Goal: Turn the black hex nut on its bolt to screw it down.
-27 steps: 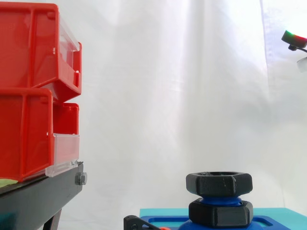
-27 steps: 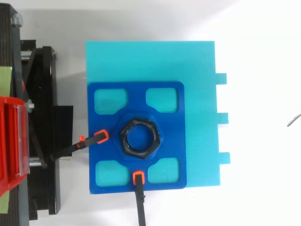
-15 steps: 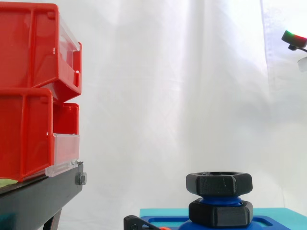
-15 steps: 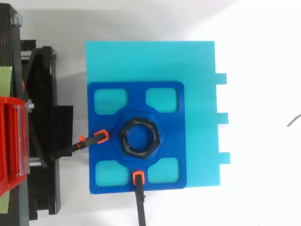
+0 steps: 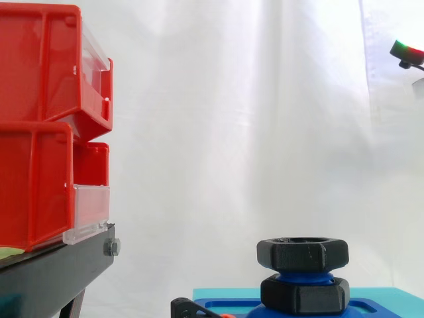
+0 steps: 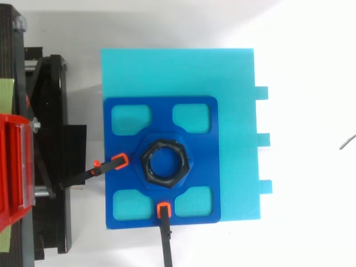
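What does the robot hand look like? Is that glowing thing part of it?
Yes, the glow is its own. A small part of the robot hand peeks in at the top right edge of the side view: a thick pad glowing red and green, a black piece under it, and a whitish bit just below. The rest lies past the edge, so its whole shape can't be told.
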